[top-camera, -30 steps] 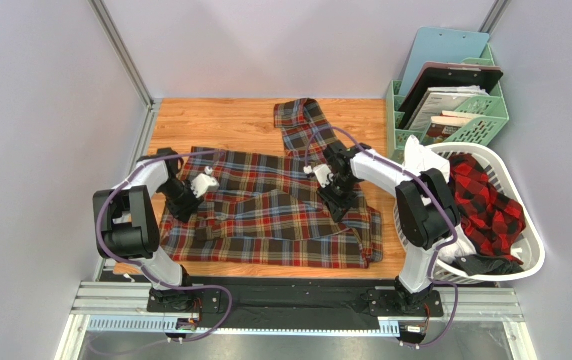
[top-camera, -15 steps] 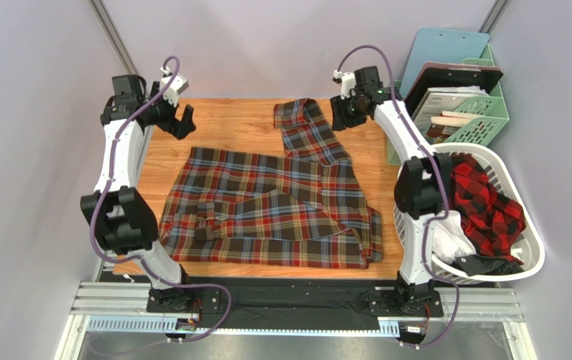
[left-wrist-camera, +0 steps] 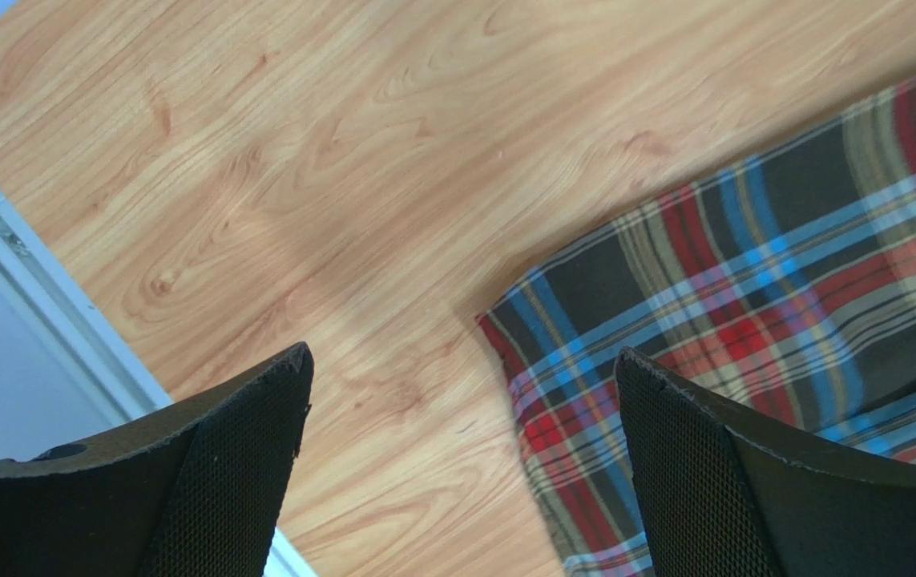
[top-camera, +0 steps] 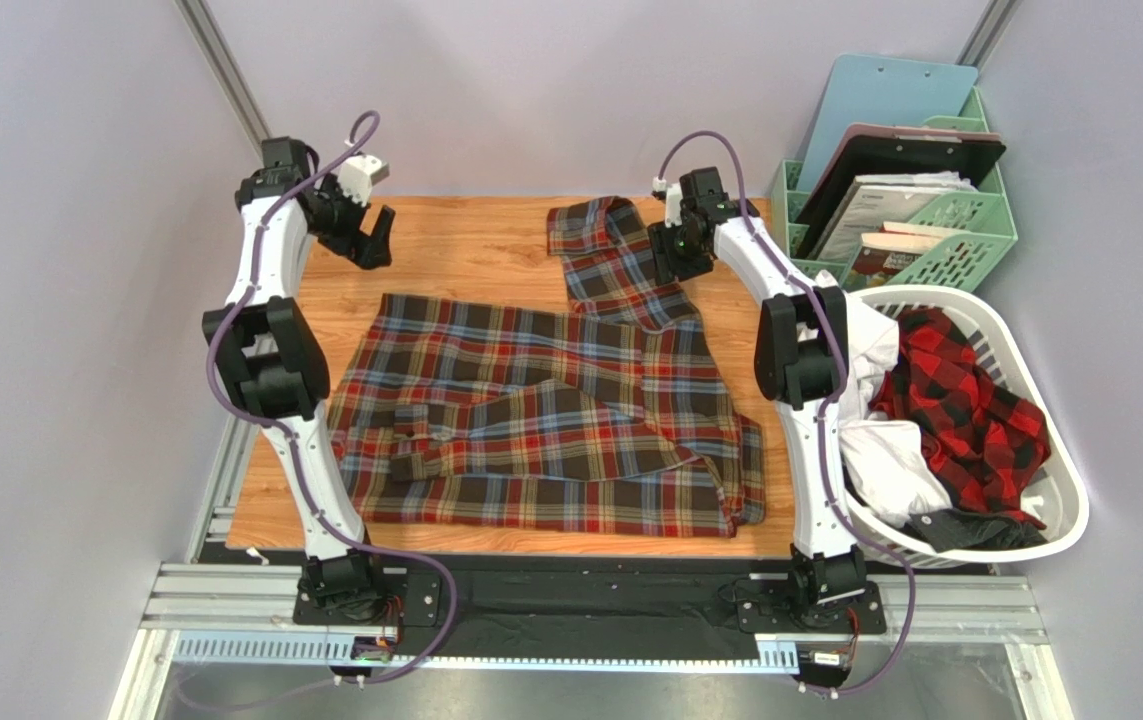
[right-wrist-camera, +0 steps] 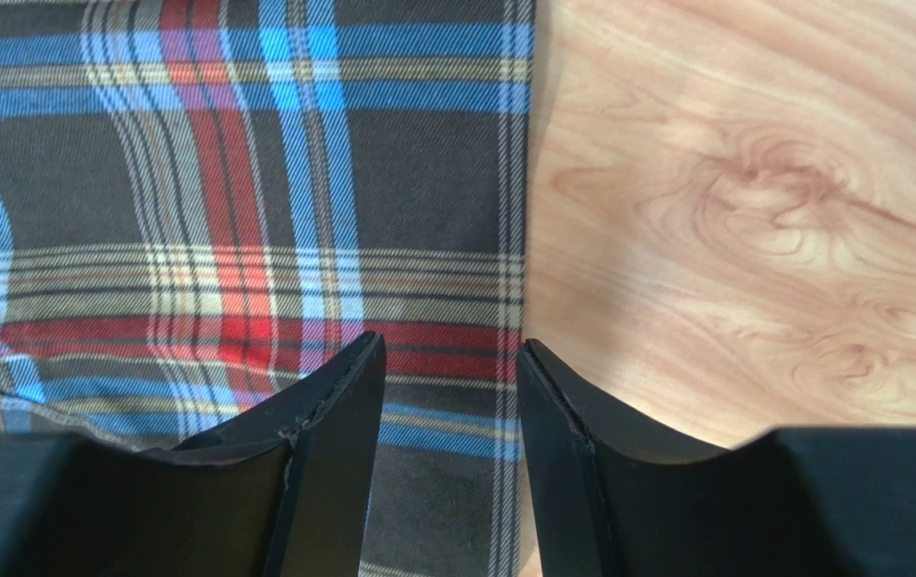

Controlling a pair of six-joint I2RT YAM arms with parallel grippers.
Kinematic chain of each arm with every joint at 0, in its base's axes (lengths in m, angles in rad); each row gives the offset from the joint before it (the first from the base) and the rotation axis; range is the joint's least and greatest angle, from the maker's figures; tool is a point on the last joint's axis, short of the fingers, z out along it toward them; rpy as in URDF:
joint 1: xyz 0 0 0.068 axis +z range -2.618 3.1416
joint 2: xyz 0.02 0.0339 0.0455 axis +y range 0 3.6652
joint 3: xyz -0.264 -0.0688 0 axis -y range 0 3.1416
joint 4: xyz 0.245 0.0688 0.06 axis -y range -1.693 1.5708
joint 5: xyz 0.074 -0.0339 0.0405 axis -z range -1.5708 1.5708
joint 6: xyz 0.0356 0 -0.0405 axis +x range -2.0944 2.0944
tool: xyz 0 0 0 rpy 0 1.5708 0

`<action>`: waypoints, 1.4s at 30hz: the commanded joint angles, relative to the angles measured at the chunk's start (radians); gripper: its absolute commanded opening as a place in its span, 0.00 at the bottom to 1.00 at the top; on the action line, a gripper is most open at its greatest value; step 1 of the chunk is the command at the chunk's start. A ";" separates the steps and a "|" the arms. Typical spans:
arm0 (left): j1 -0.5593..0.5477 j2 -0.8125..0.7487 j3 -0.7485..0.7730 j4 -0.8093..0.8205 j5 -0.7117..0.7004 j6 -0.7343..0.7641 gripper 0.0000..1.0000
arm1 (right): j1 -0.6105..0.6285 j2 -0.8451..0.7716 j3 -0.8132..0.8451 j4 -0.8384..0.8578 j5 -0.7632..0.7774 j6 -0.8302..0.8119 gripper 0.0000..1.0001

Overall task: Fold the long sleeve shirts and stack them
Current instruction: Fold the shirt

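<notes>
Both jaws released, tartan shirt [top-camera: 532,420] spread on tbl [top-camera: 457,248], red shirt [top-camera: 975,405] in basket [top-camera: 1013,549]

- The table [top-camera: 457,248] is pale wood-grain board, smooth with a soft sheen.
- The brown-olive tartan shirt [top-camera: 532,420] is soft woven cloth with a matt face; the right wrist view shows a fine diagonal twill.
- The red-and-black check shirt [top-camera: 975,405] is matt cloth too, and crumpled.
- The laundry basket [top-camera: 1079,503] is smooth white plastic, slightly glossy.
- The file rack [top-camera: 983,248] is pastel green plastic lattice.
- The left gripper [left-wrist-camera: 463,361] has matt black fingers [left-wrist-camera: 234,469] with a fine mesh-like roughness.
- The right gripper [right-wrist-camera: 450,349] has black fingers [right-wrist-camera: 330,457] that look smoother, with a dull sheen.
- The rail [top-camera: 217,608] at the near edge is bare silvery metal.
</notes>
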 commanded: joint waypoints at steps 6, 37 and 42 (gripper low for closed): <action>-0.039 0.123 0.057 -0.083 -0.096 0.257 0.89 | -0.005 0.041 0.075 0.021 0.005 0.005 0.50; -0.050 0.198 0.085 -0.157 -0.006 0.446 0.72 | -0.003 0.029 0.082 -0.034 -0.050 -0.062 0.00; -0.064 0.231 0.117 -0.145 -0.023 0.490 0.68 | -0.003 0.030 0.085 -0.035 -0.052 -0.062 0.00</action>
